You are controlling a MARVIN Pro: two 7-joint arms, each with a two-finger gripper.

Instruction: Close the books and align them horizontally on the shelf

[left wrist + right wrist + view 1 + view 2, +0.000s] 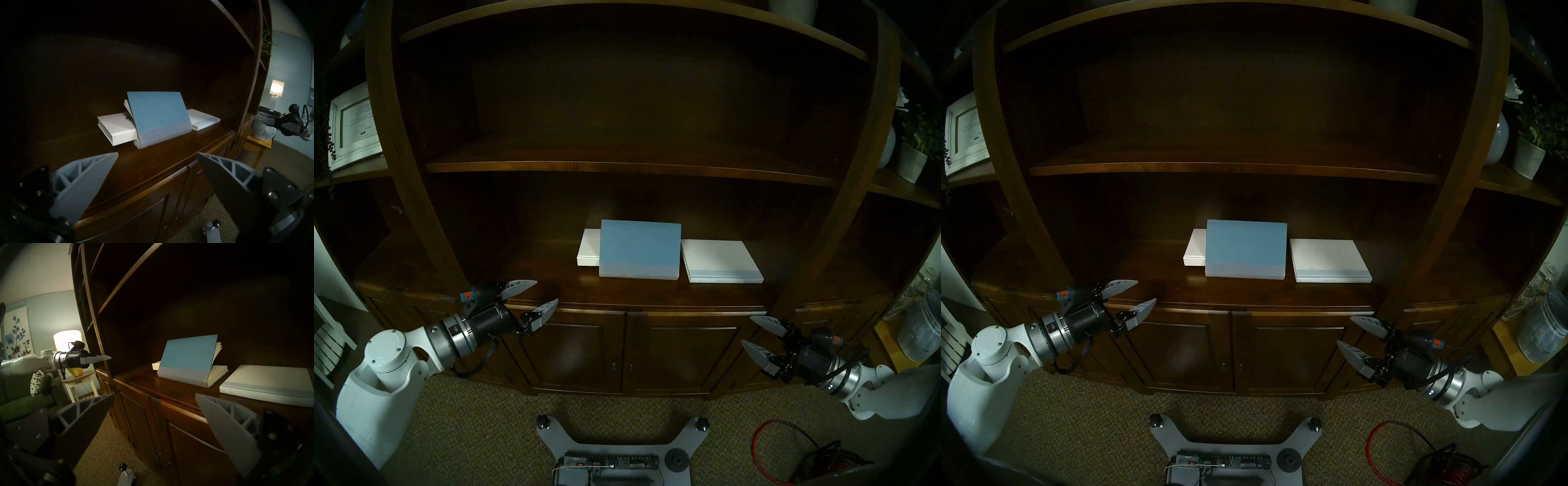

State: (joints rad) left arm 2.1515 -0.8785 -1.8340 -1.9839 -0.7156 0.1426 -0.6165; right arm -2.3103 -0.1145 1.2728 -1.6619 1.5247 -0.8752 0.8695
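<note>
Dark wood fills the scene: a tall bookcase over cabinet doors, standing on speckled carpet, with the blue book (pixel 639 246) as the landmark near the middle of the shelf (pixel 517 271), the deep glossy board with a curved front edge.

Far to the left of the blue book, in a side bay, leans a white framed certificate (pixel 353 127). Closer, but still well left of the blue book and at the shelf's front edge, hovers the left hand (pixel 539 293), its two grey fingers spread wide with nothing between them.

Just left of the blue book lies a closed white book (pixel 117 129), flat on the shelf, a dark emblem on its cover partly hidden. The blue book overlaps its right end. The blue book itself is open: its cover stands tilted up like a ramp, loose pages fanning behind it, its pale spine strip toward the front.

Just right of the blue book lies a second white book (pixel 721 259) with a pale-blue strip, closed and flat, turned slightly askew.

Lower and to the right of the blue book, in front of the cabinet doors, hangs the right hand (pixel 750 331), fingers likewise spread and empty. Farther right are jars (pixel 921 325) and a potted plant (pixel 914 149).
</note>
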